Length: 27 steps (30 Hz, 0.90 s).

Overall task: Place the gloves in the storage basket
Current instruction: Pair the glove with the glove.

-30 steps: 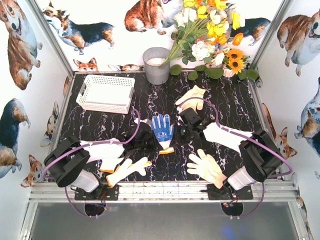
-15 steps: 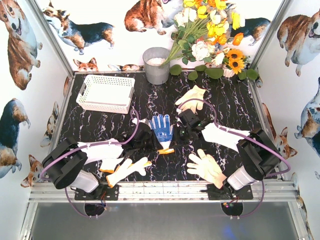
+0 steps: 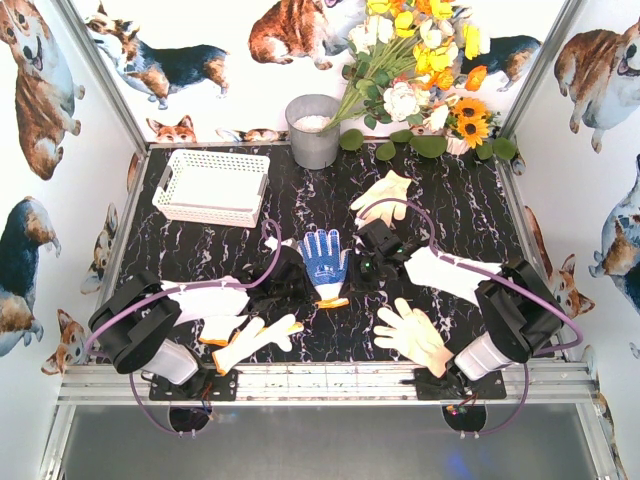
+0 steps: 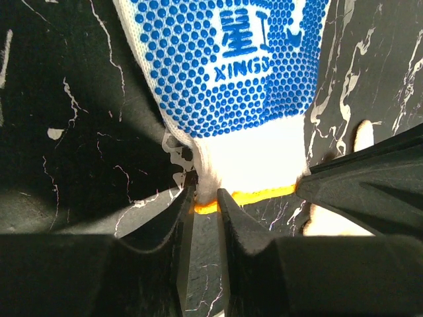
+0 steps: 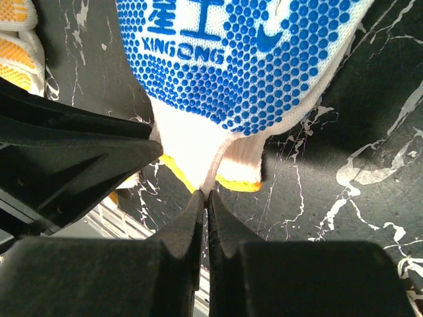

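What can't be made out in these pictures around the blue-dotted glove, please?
Top view: tips of the left gripper and right gripper, hidden under their wrists.
Both wrist views: fingers of the blue-dotted glove, cut off by the top edge.
Top view: what the grey bucket holds, too small.

Corgi-print walls [image 3: 230, 100], black marble table [image 3: 470, 210]

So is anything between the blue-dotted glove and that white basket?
Nothing on the table: only bare black marble between the blue-dotted glove and the lattice basket, though the left arm's purple cable arcs across it.
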Each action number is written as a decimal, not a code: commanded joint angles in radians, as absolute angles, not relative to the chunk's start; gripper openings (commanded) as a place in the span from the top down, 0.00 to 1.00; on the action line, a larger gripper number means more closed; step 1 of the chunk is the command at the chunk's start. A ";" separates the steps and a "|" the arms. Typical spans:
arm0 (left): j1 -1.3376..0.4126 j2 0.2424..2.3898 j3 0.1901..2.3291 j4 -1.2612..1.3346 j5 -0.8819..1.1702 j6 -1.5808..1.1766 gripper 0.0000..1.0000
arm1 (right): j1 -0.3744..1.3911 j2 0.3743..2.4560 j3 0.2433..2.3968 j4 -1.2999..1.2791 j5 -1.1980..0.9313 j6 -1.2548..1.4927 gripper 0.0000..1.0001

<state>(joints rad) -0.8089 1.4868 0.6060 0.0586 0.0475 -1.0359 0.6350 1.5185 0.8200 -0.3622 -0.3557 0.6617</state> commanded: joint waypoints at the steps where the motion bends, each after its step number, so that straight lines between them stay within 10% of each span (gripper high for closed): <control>1: -0.815 1.486 0.623 0.073 0.040 -1.029 0.88 | 0.644 1.460 0.807 -0.348 -0.340 0.675 1.00; 22: -0.815 1.475 0.609 0.075 0.045 -1.028 0.78 | 0.647 1.522 0.788 -0.350 -0.308 0.683 1.00; 27: -0.815 1.423 0.633 0.000 -0.002 -1.003 0.66 | 0.648 1.503 0.808 -0.395 -0.281 0.662 0.74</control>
